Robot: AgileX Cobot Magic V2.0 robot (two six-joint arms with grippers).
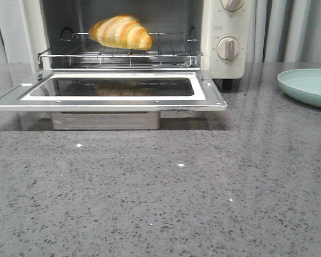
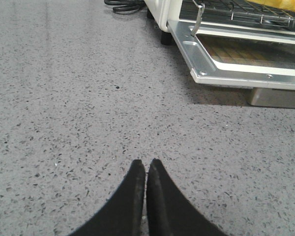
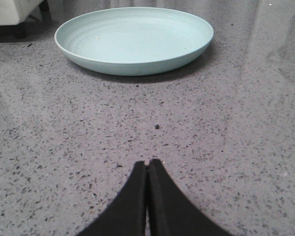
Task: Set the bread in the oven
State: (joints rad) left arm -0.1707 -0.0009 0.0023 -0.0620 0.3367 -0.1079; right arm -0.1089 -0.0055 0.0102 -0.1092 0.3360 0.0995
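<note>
The bread, a golden roll with cream stripes, lies on the wire rack inside the cream-white oven. The oven's glass door is dropped open flat. A yellow edge of the bread shows in the left wrist view, above the open door. My left gripper is shut and empty over bare counter, well short of the oven's left front corner. My right gripper is shut and empty over the counter, short of the plate. Neither gripper shows in the front view.
A pale green plate sits empty at the right of the oven; it shows in the upper part of the right wrist view. A metal tray lies under the open door. A black cable lies left of the oven. The counter is grey speckled stone.
</note>
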